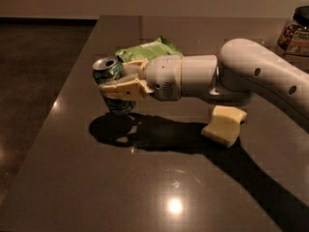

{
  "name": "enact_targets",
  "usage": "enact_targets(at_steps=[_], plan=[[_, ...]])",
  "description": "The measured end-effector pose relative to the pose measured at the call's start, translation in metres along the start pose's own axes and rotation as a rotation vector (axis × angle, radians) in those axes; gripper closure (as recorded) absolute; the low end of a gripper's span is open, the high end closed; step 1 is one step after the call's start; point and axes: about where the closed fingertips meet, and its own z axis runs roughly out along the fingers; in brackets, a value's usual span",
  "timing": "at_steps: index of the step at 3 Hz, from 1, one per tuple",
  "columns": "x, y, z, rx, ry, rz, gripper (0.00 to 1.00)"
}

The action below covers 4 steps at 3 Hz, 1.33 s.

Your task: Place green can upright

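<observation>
The green can (110, 82) is a small dark green drink can with a silver pull-tab top. It stands close to upright, leaning slightly left, with its base at or just above the dark table (72, 178). My gripper (120, 80) comes in from the right, and its cream fingers (120, 89) are shut on the can's side. The can's lower part sits over its own shadow, so I cannot tell whether it touches the table.
A light green crinkled snack bag (147, 50) lies just behind the gripper. A pale yellow sponge (223, 124) lies on the table to the right, under my arm. A jar (295, 30) stands at the far right back. The table's left edge is near the can.
</observation>
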Motion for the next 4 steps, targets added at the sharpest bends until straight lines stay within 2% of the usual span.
enact_targets(at_steps=[2,3,4], plan=[[0.008,-0.013,0.010,0.040,-0.083,-0.018,1.00],[0.011,-0.017,0.013,0.057,-0.097,-0.024,1.00],[0.018,-0.023,0.018,0.068,-0.091,-0.022,0.82]])
